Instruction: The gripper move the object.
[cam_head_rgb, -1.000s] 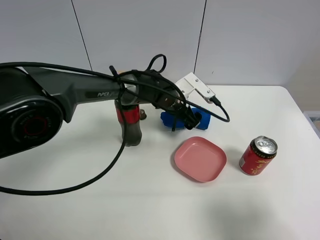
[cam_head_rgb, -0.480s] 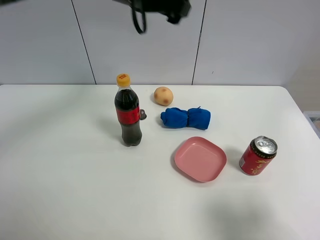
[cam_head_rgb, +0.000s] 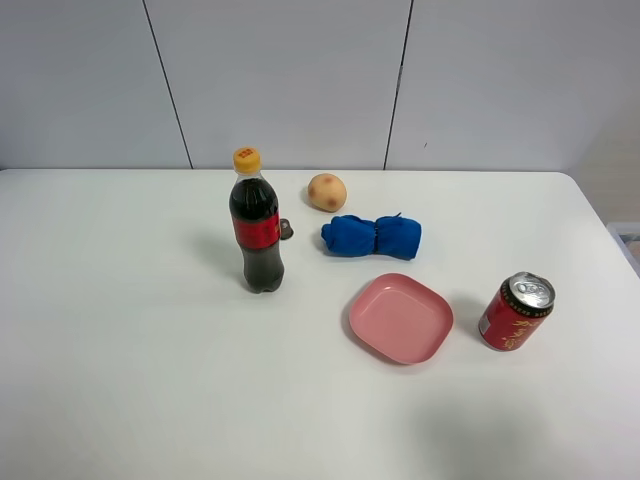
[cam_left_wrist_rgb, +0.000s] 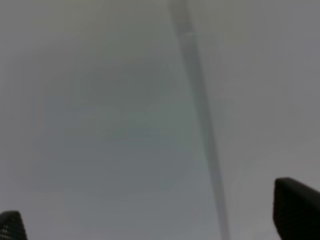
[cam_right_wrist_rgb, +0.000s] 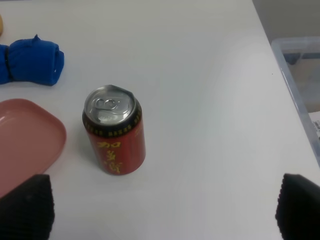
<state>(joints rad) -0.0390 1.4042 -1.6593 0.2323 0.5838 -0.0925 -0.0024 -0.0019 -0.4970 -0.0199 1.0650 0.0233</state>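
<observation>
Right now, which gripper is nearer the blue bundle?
Right. Its wrist view looks down on the blue bundle past the red can, fingers wide apart. The left one's view shows only blank wall, no bundle.

Neither arm shows in the high view. In the left wrist view the left claw (cam_left_wrist_rgb: 157, 227) is cut to two dark finger tips, one at the lower left corner and one at the lower right edge; everything behind them is a grey blur with one darker streak running down the upper middle, and what that is cannot be told. In the right wrist view the right claw (cam_right_wrist_rgb: 162, 210) shows only as two black ridged pads at the lower corners. The blue bundle (cam_right_wrist_rgb: 31, 62) and the pink plate (cam_right_wrist_rgb: 27, 140) run off the left edge there, and a clear bin (cam_right_wrist_rgb: 302, 75) off the right. In the high view a small dark thing (cam_head_rgb: 286, 229) behind the cola bottle (cam_head_rgb: 256, 226) is too small to name.
</observation>
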